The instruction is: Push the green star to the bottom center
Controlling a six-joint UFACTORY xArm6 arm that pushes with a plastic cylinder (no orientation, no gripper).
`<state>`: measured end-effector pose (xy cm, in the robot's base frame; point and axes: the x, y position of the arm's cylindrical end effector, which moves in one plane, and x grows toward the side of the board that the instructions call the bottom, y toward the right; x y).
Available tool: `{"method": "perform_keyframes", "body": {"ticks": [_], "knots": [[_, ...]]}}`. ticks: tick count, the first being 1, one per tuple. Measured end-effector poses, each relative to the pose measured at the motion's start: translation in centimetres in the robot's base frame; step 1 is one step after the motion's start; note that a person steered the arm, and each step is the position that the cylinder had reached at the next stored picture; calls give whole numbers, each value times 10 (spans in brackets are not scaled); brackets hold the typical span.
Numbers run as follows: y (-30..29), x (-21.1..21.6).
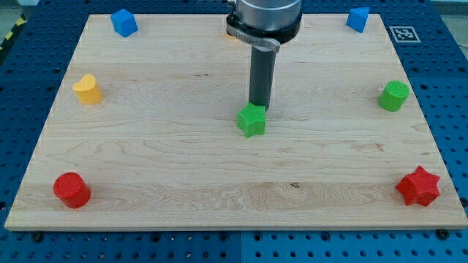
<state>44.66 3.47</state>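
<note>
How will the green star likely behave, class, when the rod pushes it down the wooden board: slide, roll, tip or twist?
The green star looks squat and flat-based, so it should slide rather than roll or tip. My tip sits at its top edge, slightly right of centre, so its points may let it twist or slip sideways. It seems small, rigid and probably light; the smooth board should offer little resistance.

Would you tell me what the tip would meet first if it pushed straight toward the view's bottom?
My tip sits just above the green star, apparently touching it, so it would meet that star first.
</note>
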Motion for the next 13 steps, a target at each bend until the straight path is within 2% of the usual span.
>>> {"method": "perform_keyframes", "body": {"ticks": [1,3,6,10,13], "knots": [[0,25],[-1,46],[-40,44],[-41,89],[-30,91]]}}
